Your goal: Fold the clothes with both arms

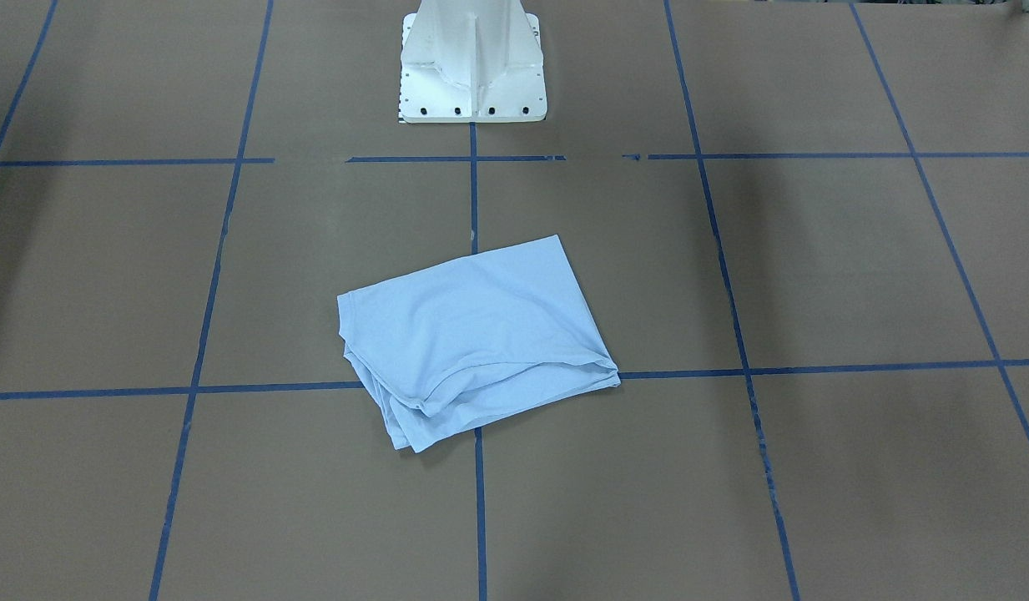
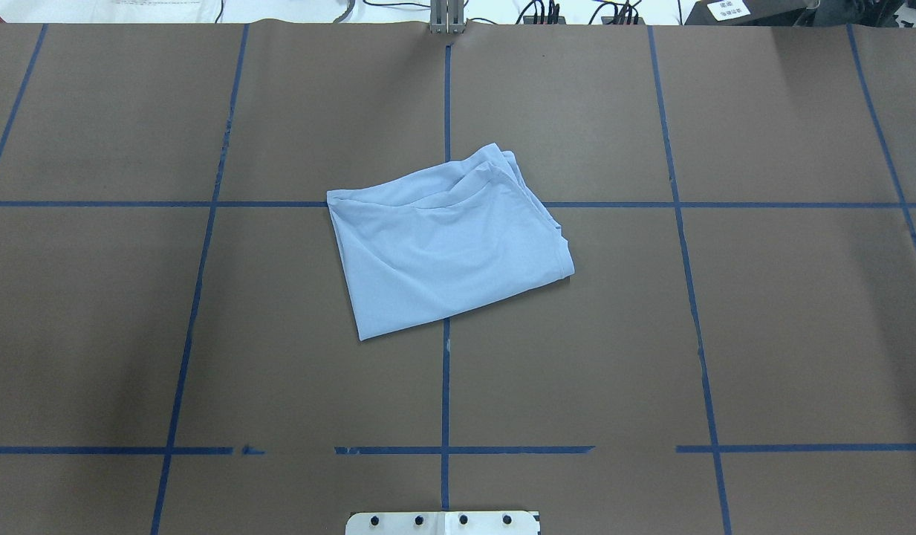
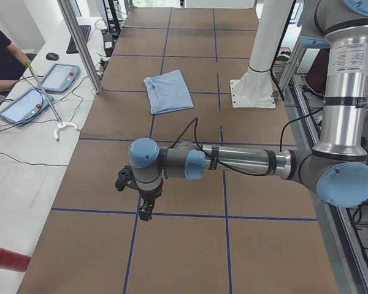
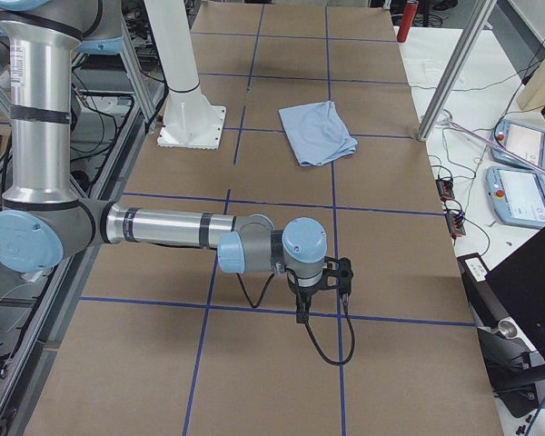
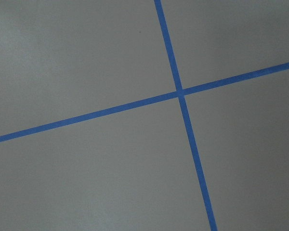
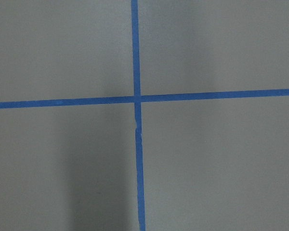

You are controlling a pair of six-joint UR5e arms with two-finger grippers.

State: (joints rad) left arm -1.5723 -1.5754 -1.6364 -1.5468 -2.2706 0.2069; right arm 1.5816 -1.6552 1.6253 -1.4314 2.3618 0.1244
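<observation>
on the robot's left, the left arm (image 3: 233,160) reaches low over the table (image 2: 116,334) with the left gripper (image 3: 146,212) pointing down near a crossing of the blue tape lines (image 5: 180,91), well apart from the cloth. it shows only in a side view, so i cannot tell how wide its jaws stand, though no fabric hangs from it. in the middle, the t-shirt (image 2: 446,241) lies as a compact, slightly skewed packet of several layers across the centre tape line, between the white pedestal (image 2: 443,522) and the table's far edge, with hems peeking out along its far side. by my reading the folding is done or very nearly so, and what may remain is a tidying pass: both grippers would have to travel in to the packet, pinch the stray far edge at two corners and lay it flush without dragging the thin layers beneath. on the right, the right arm (image 4: 163,227) mirrors the left, the right gripper (image 4: 302,311) aimed down by another crossing, its opening likewise not to be judged, nothing seen in it. nothing lies on the table between either arm and the shirt. off the far edge are two tablets (image 3: 24,103), cables, a person (image 3: 0,55) and a metal post (image 3: 80,46) — only the post stands near the shirt.
</observation>
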